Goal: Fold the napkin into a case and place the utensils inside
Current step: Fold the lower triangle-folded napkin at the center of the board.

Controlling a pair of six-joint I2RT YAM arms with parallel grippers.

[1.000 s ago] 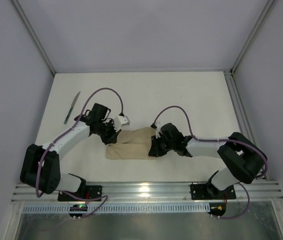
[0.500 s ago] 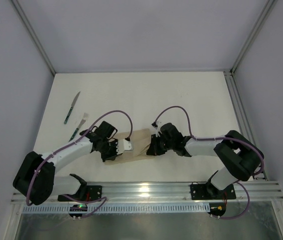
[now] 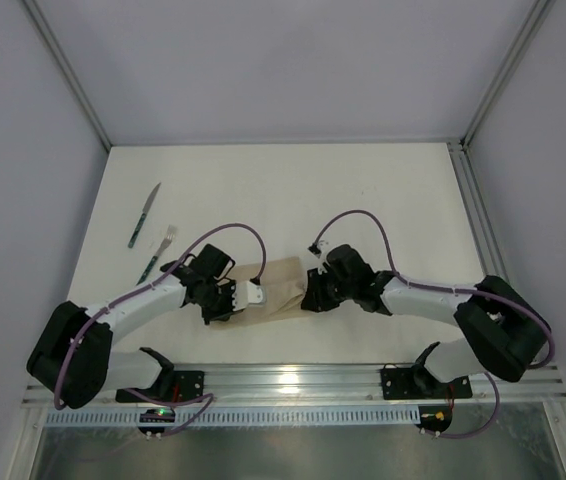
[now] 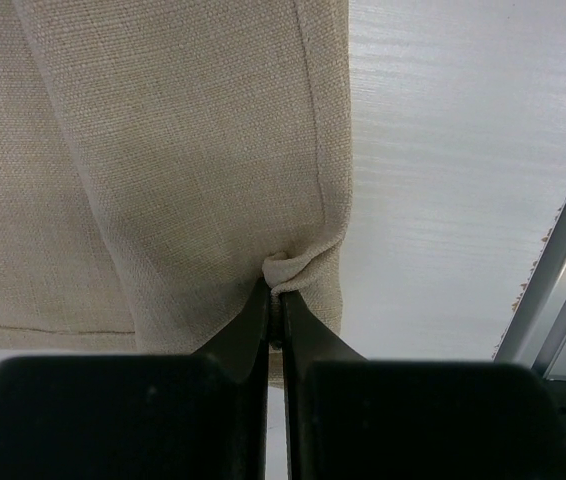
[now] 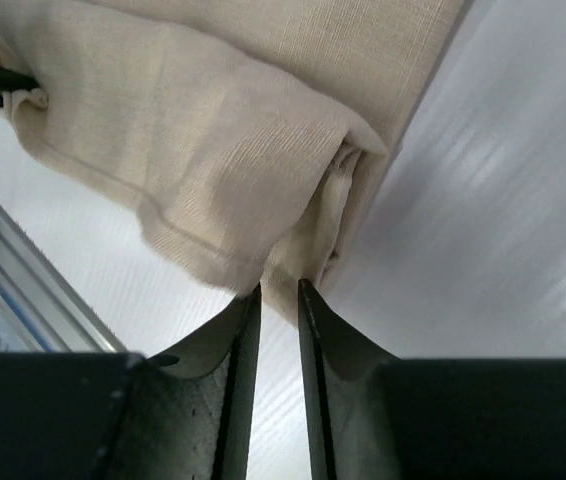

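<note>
The beige-tan woven cloth napkin (image 3: 281, 283) lies folded in soft, hemmed layers near the front edge of the white table (image 3: 383, 200), between both arms. The left gripper (image 4: 275, 292) is clamped on a puckered hem corner. The right gripper (image 5: 279, 290) stands slightly parted at the folded edge. The slim teal-handled silver knife (image 3: 144, 215) and the matching fork (image 3: 158, 253) lie close together on the left.
</note>
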